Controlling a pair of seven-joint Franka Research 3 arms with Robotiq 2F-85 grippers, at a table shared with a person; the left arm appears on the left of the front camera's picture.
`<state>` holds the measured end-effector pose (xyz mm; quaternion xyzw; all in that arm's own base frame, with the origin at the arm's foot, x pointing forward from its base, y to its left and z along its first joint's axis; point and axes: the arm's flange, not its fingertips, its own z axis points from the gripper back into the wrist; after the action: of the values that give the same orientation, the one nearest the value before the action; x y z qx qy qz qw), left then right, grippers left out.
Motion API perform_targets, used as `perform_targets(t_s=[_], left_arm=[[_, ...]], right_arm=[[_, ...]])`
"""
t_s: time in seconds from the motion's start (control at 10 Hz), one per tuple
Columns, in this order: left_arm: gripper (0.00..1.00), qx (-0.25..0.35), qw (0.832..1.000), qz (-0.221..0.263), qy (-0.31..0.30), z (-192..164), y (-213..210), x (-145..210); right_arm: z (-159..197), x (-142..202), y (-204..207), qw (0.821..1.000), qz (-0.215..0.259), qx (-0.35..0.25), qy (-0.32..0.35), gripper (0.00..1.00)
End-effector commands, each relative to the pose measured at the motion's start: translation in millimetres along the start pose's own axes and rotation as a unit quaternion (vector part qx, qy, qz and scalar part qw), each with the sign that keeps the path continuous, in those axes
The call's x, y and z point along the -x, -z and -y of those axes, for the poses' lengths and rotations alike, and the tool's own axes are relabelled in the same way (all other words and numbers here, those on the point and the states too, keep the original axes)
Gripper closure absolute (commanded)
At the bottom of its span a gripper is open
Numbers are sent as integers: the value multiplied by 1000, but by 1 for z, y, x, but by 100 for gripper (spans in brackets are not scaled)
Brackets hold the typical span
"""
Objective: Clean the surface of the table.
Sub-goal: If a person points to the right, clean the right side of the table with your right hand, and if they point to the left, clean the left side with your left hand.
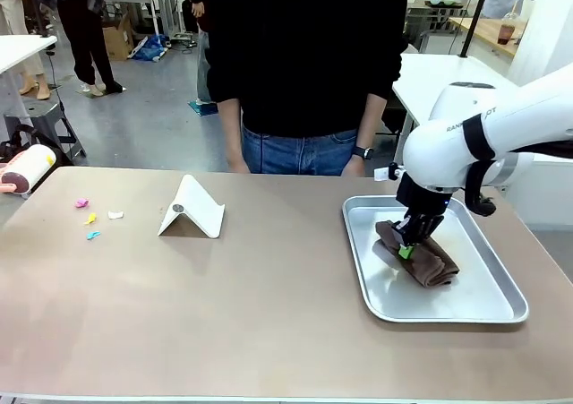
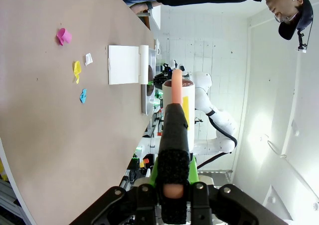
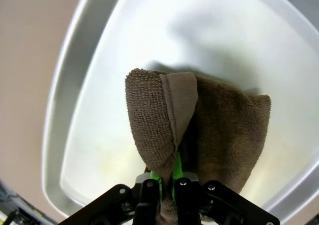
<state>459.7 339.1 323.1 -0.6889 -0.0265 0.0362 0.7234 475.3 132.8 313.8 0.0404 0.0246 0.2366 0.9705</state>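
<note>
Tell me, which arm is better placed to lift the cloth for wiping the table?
Right. The right fingers are shut on the brown cloth in the tray. The left fingers are shut on a roller at the table's left edge.

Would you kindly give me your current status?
Right gripper shut on brown towel in tray. Left gripper shut on roller. Paper scraps lie on table, white stand beside them.

Front camera across table [image 1: 269,314]; wrist close-ups.
</note>
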Motion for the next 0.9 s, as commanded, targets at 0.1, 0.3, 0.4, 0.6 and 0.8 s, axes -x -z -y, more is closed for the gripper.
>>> perform_targets(t_s=[0.1, 0.3, 0.4, 0.6, 0.8], left_arm=[[100, 2, 1000, 0, 7, 4, 0, 2], [100, 2, 1000, 0, 7, 4, 0, 2], [100, 2, 1000, 0, 7, 4, 0, 2], [100, 2, 1000, 0, 7, 4, 0, 2], [100, 2, 1000, 0, 7, 4, 0, 2]], right_arm=[[45, -2, 7, 997, 23, -18, 75, 91], [70, 3, 5, 990, 35, -45, 127, 91], [76, 5, 4, 988, 36, -59, 137, 91], [89, 8, 3, 983, 39, -95, 155, 91], [100, 12, 2, 977, 42, -131, 165, 91]])
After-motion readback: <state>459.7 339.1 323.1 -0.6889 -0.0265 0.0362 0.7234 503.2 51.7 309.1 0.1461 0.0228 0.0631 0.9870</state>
